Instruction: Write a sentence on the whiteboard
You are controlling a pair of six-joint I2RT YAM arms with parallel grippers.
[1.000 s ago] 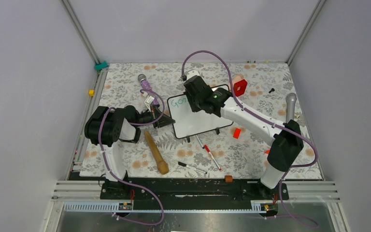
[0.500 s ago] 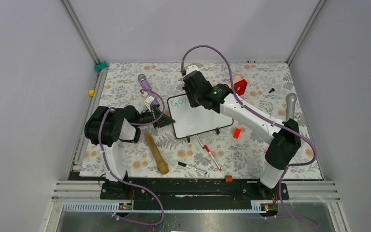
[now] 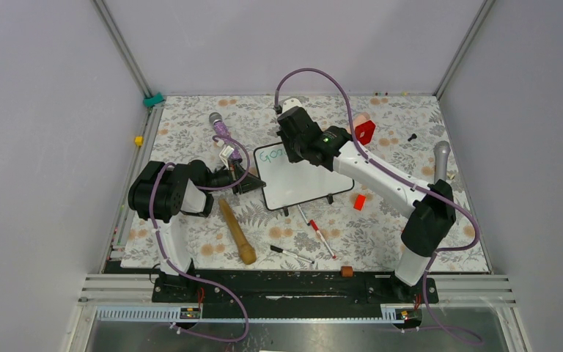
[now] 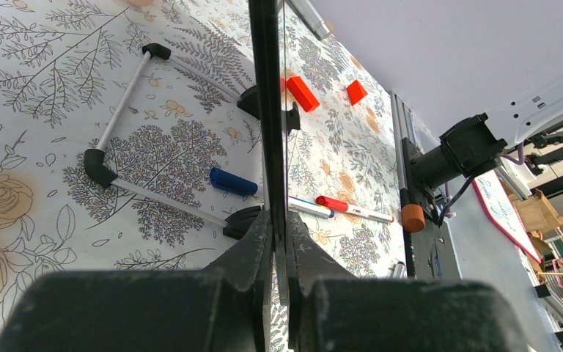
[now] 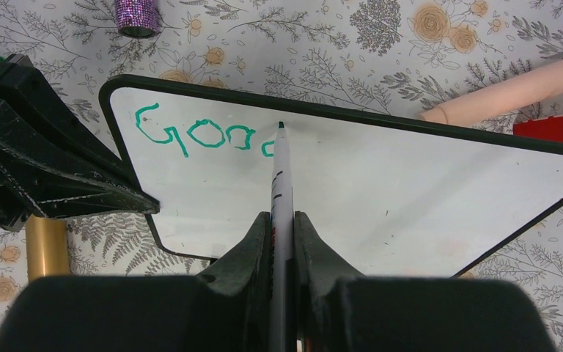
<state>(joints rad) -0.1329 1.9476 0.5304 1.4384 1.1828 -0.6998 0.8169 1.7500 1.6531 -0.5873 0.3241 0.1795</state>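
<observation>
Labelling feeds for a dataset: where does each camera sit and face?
Top external: overhead, behind the robot, looking down; left arm, right arm, whiteboard.
Left wrist: low, looking along the mat; left jaws clamp the whiteboard edge-on.
Right wrist: above the whiteboard, looking down; right jaws hold a marker at green writing.
Shared: the whiteboard in all three.

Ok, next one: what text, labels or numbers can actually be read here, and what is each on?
"Goo": green handwriting on the whiteboard, followed by an unfinished fourth letter at the tip of the marker held in the right gripper.
Black marks on the marker's barrel: too small to read.
Blue-capped pen and red-capped pen: no legible print.
</observation>
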